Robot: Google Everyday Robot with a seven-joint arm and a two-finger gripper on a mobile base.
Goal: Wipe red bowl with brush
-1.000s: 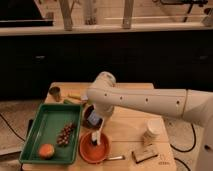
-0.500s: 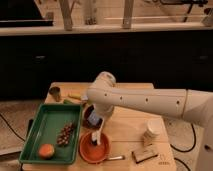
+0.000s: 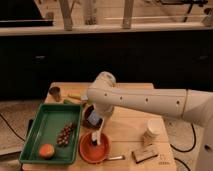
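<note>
At table front: red bowl (image 3: 94, 148), just right of the green tray (image 3: 47, 125), rim close to the table's front edge.
In the bowl: brush (image 3: 97, 138), pale handle standing nearly upright, darker lower end down on the bowl's inside.
Above the bowl: gripper (image 3: 96, 124), pointing down over the brush handle; fingers too hidden to tell whether closed on it.
Arm (image 3: 145, 102): white, reaching in from the right and bending down over the table middle.
Behind the gripper: dark bowl (image 3: 90, 112) with a blue-grey thing in it, partly covered by the arm.
In the tray: dark grapes (image 3: 65, 134) near the middle, an orange fruit (image 3: 46, 150) at the front left corner.
Right of the red bowl: thin metal utensil (image 3: 115, 158), then a brown block (image 3: 143, 155).
Further right: pale cup (image 3: 151, 131), upright.
Back left corner: small dark cup (image 3: 54, 93).
</note>
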